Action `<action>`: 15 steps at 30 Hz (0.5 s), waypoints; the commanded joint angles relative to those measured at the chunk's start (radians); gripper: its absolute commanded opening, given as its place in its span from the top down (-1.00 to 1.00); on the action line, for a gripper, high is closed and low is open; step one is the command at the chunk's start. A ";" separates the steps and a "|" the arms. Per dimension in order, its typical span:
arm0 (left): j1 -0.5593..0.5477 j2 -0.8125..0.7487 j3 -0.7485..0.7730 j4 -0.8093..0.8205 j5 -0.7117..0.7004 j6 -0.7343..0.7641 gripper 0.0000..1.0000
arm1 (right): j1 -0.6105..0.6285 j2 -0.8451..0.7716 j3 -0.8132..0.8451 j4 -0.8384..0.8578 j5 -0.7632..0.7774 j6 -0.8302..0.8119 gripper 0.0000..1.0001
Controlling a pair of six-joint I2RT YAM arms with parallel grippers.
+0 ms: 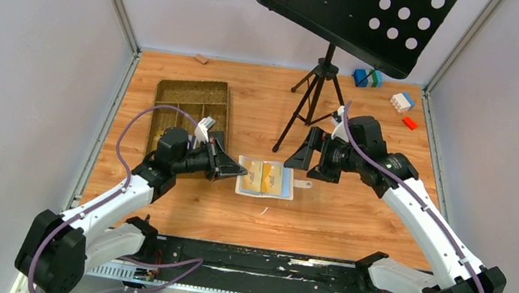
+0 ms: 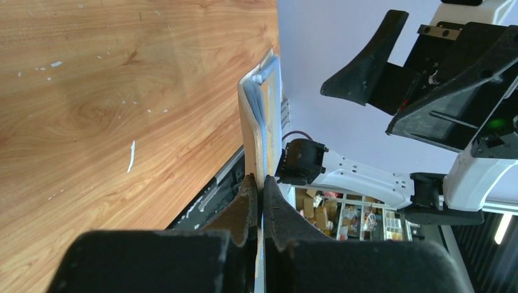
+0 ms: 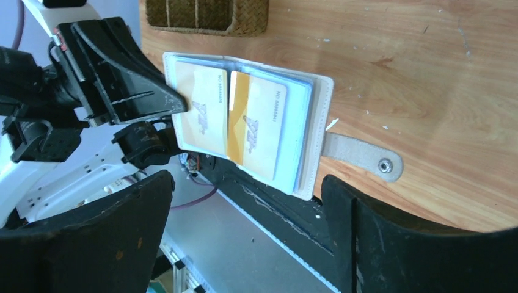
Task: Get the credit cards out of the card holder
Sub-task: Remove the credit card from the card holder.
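Observation:
The cream card holder (image 1: 266,178) is held open above the table, light blue inside, its tab (image 1: 303,184) pointing right. In the right wrist view the holder (image 3: 305,140) shows two orange-yellow credit cards (image 3: 204,110) (image 3: 259,125) in its pockets; no silver-grey or black card shows. My left gripper (image 1: 233,171) is shut on the holder's left edge, and the left wrist view (image 2: 261,190) shows the holder (image 2: 259,116) edge-on between the jaws. My right gripper (image 1: 308,158) is open and empty, just up and right of the holder, its jaws (image 3: 247,183) spread wide.
A woven brown compartment tray (image 1: 194,104) sits behind the left gripper. A black music stand on a tripod (image 1: 316,86) stands behind the holder. Coloured blocks (image 1: 402,101) lie at the back right. A black strip (image 1: 263,264) runs along the near table edge.

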 commanded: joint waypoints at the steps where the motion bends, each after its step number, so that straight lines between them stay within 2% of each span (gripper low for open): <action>1: -0.003 -0.028 0.030 0.022 -0.010 0.001 1.00 | -0.005 -0.016 -0.010 0.006 0.036 -0.008 -0.92; 15: -0.003 -0.032 0.053 0.056 -0.004 -0.037 1.00 | -0.070 -0.094 -0.040 0.038 0.040 -0.019 -0.94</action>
